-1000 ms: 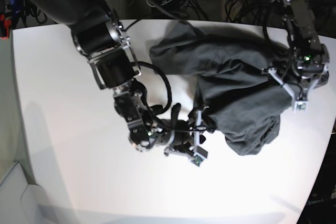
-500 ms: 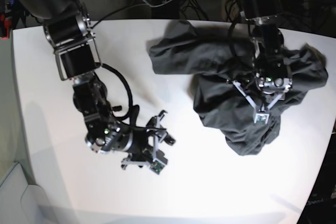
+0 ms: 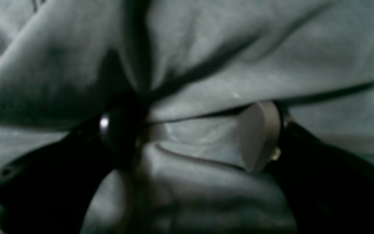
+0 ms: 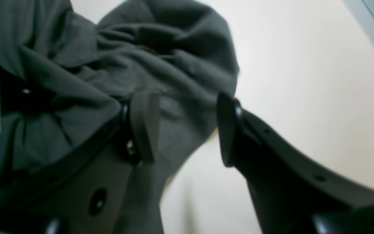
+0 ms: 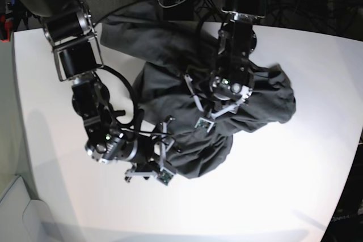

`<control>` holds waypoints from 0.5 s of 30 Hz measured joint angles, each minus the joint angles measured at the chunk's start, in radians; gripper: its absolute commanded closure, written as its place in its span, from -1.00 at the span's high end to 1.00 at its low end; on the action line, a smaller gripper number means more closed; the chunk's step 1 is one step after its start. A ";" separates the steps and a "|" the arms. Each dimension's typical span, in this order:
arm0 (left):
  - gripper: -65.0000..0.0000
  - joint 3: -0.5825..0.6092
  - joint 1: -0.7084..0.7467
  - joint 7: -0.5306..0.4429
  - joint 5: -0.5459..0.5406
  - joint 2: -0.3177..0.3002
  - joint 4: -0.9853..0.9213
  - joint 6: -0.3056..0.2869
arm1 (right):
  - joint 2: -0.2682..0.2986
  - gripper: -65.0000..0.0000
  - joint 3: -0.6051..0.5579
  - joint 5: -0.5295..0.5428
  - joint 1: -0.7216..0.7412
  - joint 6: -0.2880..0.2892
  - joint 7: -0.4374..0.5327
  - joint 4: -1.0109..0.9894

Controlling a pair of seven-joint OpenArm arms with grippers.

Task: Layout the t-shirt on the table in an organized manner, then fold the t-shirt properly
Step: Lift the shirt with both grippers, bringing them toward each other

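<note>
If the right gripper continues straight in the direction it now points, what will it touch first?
Most likely the t-shirt. In the right wrist view, the right gripper is open, and the shirt's bunched edge lies below its fingers, with the table beyond. Depth is unclear.

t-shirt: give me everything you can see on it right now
The t-shirt is plain dark charcoal soft fabric, crumpled in a creased heap, not laid flat, on the white table, one part trailing toward the far edge. The left gripper presses into its middle with folds between its open fingers; the right gripper, also open, hovers above its near edge.
</note>
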 measured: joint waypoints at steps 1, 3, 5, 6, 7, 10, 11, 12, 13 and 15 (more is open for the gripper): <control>0.42 -0.001 0.012 0.000 0.001 -0.003 0.019 0.001 | -0.001 -0.09 0.000 0.001 0.001 0.000 0.002 0.000; 0.42 -0.005 0.050 0.006 0.016 -0.007 0.067 0.004 | -0.002 -0.09 -0.001 0.001 0.013 0.000 0.002 -0.002; 0.42 -0.005 0.076 0.028 0.002 -0.025 0.117 0.000 | -0.002 -0.08 -0.001 0.000 0.031 0.000 0.006 -0.003; 0.42 -0.003 0.079 0.050 -0.006 -0.037 0.145 0.000 | 0.000 -0.08 -0.001 0.001 0.038 0.000 0.013 -0.004; 0.42 -0.003 0.076 0.060 0.000 -0.045 0.171 0.002 | 0.000 -0.08 -0.001 0.005 0.046 0.000 0.014 -0.016; 0.42 -0.006 0.075 0.088 0.003 -0.060 0.242 0.003 | -0.015 -0.08 0.001 -0.006 0.073 0.000 0.011 -0.105; 0.42 -0.005 0.078 0.103 0.003 -0.061 0.262 0.003 | -0.029 -0.08 0.003 -0.007 0.084 0.000 0.006 -0.146; 0.42 -0.005 0.084 0.115 0.003 -0.061 0.286 0.003 | -0.043 -0.08 0.001 -0.005 0.095 0.000 0.001 -0.181; 0.42 -0.005 0.089 0.138 0.004 -0.060 0.310 0.003 | -0.059 -0.08 0.000 -0.003 0.107 0.000 0.017 -0.219; 0.42 -0.004 0.091 0.164 0.004 -0.061 0.360 0.001 | -0.073 -0.08 -0.003 0.006 0.129 0.003 0.073 -0.287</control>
